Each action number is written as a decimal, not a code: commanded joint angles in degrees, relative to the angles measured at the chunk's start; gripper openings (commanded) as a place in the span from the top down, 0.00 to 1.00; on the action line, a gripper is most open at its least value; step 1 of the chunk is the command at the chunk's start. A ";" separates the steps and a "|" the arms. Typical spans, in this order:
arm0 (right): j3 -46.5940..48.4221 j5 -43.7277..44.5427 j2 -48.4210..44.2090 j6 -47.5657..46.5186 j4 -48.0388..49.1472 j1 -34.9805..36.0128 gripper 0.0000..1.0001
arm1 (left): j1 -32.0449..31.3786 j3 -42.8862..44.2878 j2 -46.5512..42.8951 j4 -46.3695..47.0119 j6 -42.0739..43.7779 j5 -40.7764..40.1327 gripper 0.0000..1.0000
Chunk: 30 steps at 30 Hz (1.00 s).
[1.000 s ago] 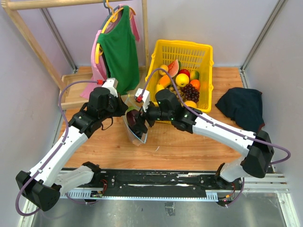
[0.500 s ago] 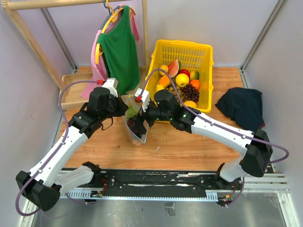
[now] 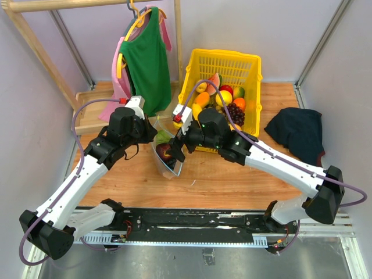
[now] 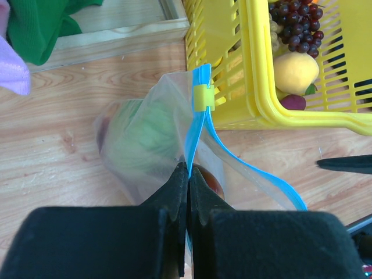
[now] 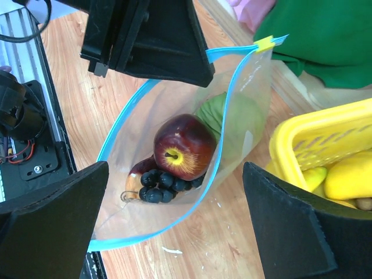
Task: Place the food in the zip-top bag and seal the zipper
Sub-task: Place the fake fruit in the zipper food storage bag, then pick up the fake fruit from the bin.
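The clear zip-top bag stands open on the wooden table, left of the basket. My left gripper is shut on the light-blue zipper at the bag's near rim, below the yellow slider. In the right wrist view the bag holds food: a dark red apple, dark grapes, a reddish-brown piece and a green round melon. My right gripper hangs open above the mouth, holding nothing. From above, the left gripper and the right gripper flank the bag.
The yellow basket behind the right arm holds more toy fruit. A green top hangs from a wooden rack at the back left. A dark cloth lies on the right. White crumbs dot the wood.
My right gripper has opened wide and drawn back up out of the bag, toward the basket. The red apple now lies inside the bag. The left gripper has stayed put.
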 commanded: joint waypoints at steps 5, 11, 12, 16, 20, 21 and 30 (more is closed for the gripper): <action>5.58 8.05 -5.53 -2.48 -8.39 -1.20 0.02 | 0.66 -0.28 -1.49 2.71 0.25 0.56 1.00; 11.43 12.69 -3.70 -3.45 -18.52 -4.49 0.02 | 0.66 -0.36 -1.24 2.74 0.22 0.73 1.00; 12.13 12.92 -3.23 -3.25 -19.73 -5.55 0.02 | 0.66 -0.36 -1.23 2.77 0.23 0.72 1.00; 15.29 12.48 -1.62 -2.30 -24.36 -9.35 0.02 | 0.66 -0.36 -1.23 2.78 0.35 0.57 1.00; 17.23 14.75 0.22 -1.52 -27.99 -13.23 0.02 | 0.66 -0.40 -1.22 2.73 0.33 0.76 1.00; 17.72 15.17 0.82 -0.94 -28.95 -14.52 0.02 | 0.66 -0.37 -1.24 2.73 0.34 0.72 1.00; 18.27 17.24 7.16 3.23 -32.57 -25.52 0.02 | 0.66 -0.36 -1.13 2.76 0.35 0.66 1.00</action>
